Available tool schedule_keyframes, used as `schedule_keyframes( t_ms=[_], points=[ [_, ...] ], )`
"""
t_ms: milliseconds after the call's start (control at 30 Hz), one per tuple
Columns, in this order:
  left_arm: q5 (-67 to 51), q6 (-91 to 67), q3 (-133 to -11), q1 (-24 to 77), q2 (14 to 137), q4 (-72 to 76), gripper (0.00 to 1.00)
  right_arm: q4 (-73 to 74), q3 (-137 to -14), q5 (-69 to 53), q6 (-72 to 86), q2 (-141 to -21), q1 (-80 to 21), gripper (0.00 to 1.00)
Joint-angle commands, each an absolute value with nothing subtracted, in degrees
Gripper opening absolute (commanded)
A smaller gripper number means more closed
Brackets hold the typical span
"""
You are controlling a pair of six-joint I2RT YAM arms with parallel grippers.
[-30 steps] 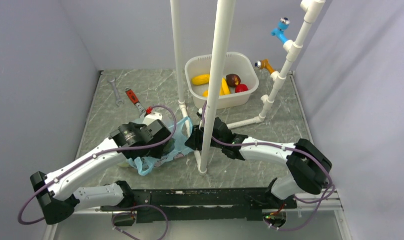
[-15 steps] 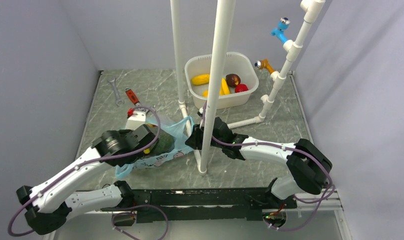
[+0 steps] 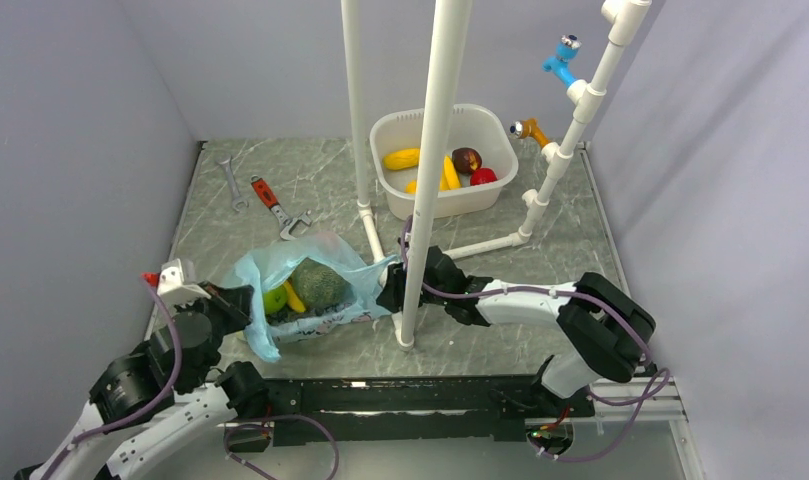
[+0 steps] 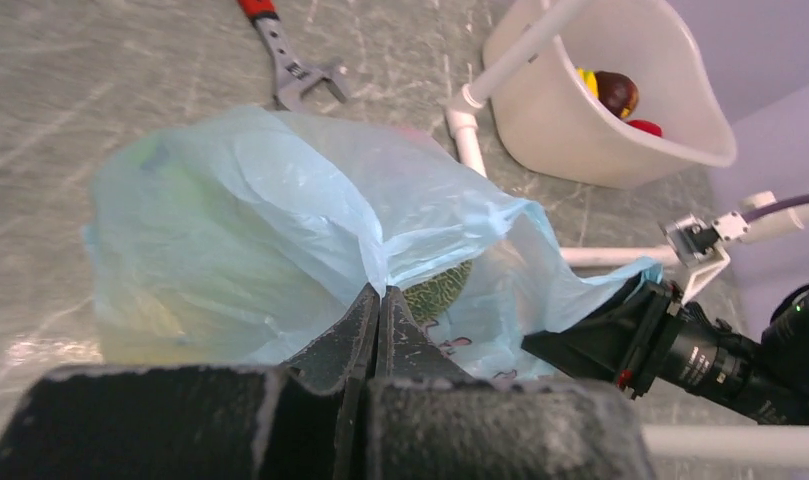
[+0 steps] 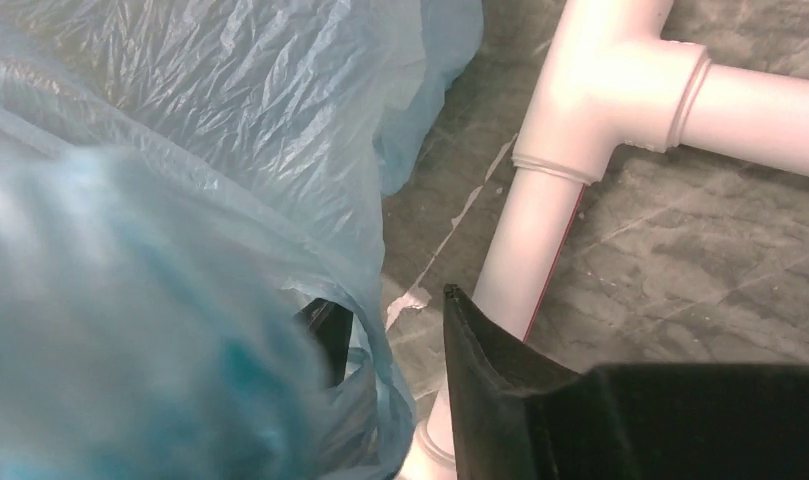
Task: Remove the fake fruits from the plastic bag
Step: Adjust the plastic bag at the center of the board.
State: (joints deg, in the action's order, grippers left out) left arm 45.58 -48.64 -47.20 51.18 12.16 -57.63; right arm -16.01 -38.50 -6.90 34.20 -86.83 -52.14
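The plastic bag [image 3: 280, 262] lay stretched on the counter [image 3: 205, 235], left gripper [image 4: 378, 296] jaws closed on its near-left edge, right gripper [image 3: 388, 290] jaws opening at its right tip beside the pipe post [image 3: 420, 200]. Fake fruits [image 3: 318, 283] sat inside; bare counter lay left of it, a wrench [image 3: 280, 210] just beyond.

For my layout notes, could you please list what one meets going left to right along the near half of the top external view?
left pincer → plastic bag → right pincer
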Motion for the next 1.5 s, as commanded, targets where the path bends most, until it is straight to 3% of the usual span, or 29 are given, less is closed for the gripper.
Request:
schedule_keyframes(
  t_ms=[0,100,200,500,733,1033,1133,1200,1467],
  points=[
    [39.8,-49.0,-42.5,51.2,9.3,-48.4,0.00,-13.1,-42.2,-9.3,32.0,-83.3,-51.7,0.48],
    [37.0,-49.2,-41.7,51.1,10.5,-49.5,0.00,-8.5,-45.0,-9.8,30.6,-79.2,-51.3,0.67],
    [35.3,-47.6,-41.5,51.1,11.6,-49.1,0.00,-5.4,-46.5,-11.0,29.9,-75.1,-50.1,0.78],
    [30.1,-43.4,-38.4,51.1,12.3,-45.1,0.00,-4.4,-52.1,-12.6,29.7,-68.5,-46.9,0.85],
    [28.5,-42.0,-36.7,51.2,11.9,-41.8,0.00,-9.5,-60.9,-31.8,25.4,-78.6,-47.8,0.79],
    [25.2,-41.9,-33.9,51.1,16.3,-36.4,0.00,-13.7,-63.8,-38.0,21.9,-85.5,-50.6,0.78],
    [24.1,-42.7,-32.6,51.1,17.0,-35.6,0.00,-14.0,-65.2,-41.2,22.7,-90.7,-50.7,0.68],
    [23.8,-43.5,-31.8,51.1,16.7,-35.4,0.00,-12.9,-66.0,-40.8,22.1,-94.5,-51.5,0.63],
    [24.8,-45.8,-31.4,51.1,15.6,-38.6,0.00,-13.7,-65.4,-31.0,20.7,-102.3,-53.6,0.63]
  ],
)
